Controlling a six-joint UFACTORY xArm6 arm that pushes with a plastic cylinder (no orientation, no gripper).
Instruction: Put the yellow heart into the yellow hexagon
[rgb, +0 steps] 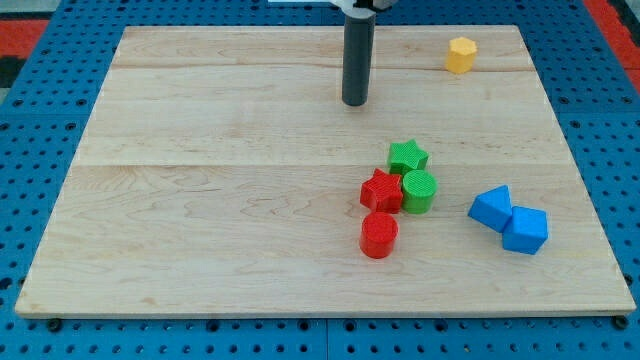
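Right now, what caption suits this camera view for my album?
My tip rests on the wooden board, far left of the yellow hexagon; no yellow heart shows.

My tip (355, 103) rests well left of the yellow hexagon (461, 55).

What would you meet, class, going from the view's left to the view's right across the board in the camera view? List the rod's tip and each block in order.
My tip → red star → green star → yellow hexagon → the two blue blocks, then. Red cylinder and green cylinder are left out, since they overlap the stars' positions. No yellow heart shows.
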